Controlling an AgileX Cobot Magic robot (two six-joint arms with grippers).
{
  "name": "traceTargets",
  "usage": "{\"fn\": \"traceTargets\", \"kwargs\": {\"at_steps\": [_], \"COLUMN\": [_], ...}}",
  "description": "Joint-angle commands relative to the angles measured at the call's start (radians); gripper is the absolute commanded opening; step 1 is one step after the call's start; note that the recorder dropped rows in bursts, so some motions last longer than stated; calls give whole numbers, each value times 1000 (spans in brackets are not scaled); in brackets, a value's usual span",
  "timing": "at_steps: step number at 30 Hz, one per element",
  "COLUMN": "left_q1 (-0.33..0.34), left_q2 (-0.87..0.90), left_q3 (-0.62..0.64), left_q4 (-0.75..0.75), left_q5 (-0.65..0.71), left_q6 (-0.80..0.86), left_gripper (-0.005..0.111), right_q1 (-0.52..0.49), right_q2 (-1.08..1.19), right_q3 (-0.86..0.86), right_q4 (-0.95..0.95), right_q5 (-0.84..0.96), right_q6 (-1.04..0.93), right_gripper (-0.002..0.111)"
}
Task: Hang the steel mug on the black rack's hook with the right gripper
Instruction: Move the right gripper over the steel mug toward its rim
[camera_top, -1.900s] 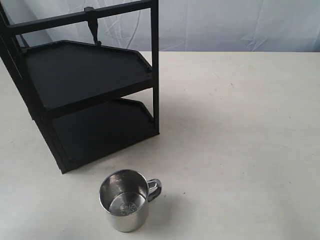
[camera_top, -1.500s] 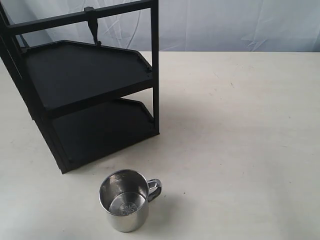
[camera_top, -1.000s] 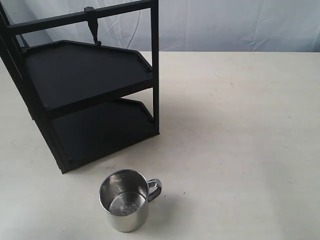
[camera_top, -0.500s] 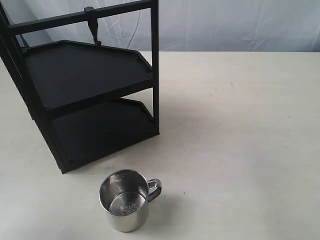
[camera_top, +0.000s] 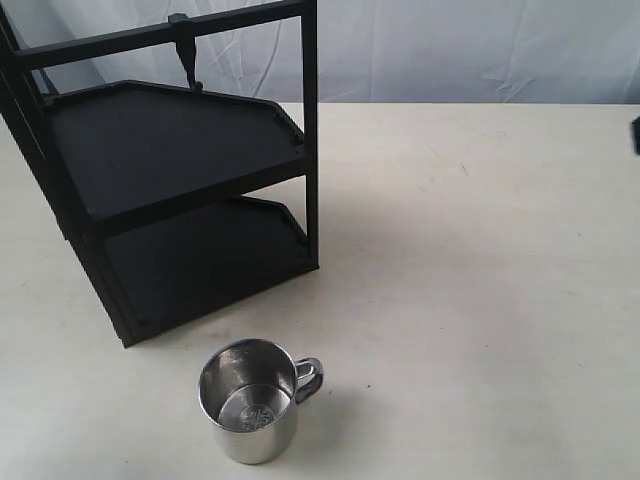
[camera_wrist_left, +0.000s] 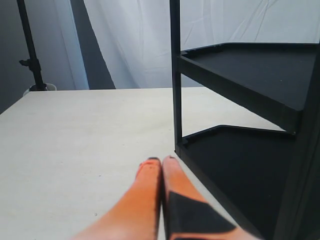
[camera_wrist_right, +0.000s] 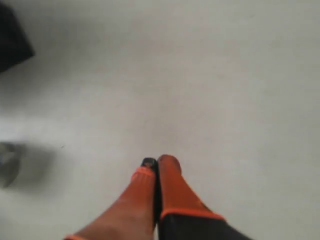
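Since half a second ago, a dark sliver has come in at the counter's (camera_top: 480, 260) right edge, while the mug (camera_top: 252, 400) stays upright before the rack (camera_top: 170, 160), apart from it. White cloth hangs behind the pale, bare counter. Both the right hand (camera_wrist_right: 156, 162) and left hand (camera_wrist_left: 161, 161) are closed, fingers together and empty.

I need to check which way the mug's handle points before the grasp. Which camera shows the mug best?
The exterior view: the steel mug stands upright and whole on the table, handle toward that view's right, in front of the black rack. The right wrist view catches only a blurred sliver at its edge. The left wrist view misses it.
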Motion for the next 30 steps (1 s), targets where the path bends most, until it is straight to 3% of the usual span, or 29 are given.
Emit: {"fn": "traceTargets", "kwargs": {"at_steps": [1, 8, 15, 22, 30], "left_q1": [-1, -1, -1, -1, -1], "left_q2": [-5, -5, -5, -5, -5], "left_q3": [2, 2, 2, 2, 2], "left_q4": [0, 0, 0, 0, 0], "left_q5": [0, 0, 0, 0, 0], "left_q6": [-2, -2, -2, -2, -2], "left_gripper": [2, 2, 2, 2, 2], "right_q1": [140, 419, 595, 674, 676], "right_q2": [149, 297, 409, 536, 612], "right_q3": [22, 86, 86, 79, 49], "right_q4": [156, 184, 254, 270, 301], "right_q5": [36, -3, -162, -265, -328], "right_q6": [-87, -66, -69, -73, -75], "right_gripper": [-1, -1, -1, -1, -1]}}
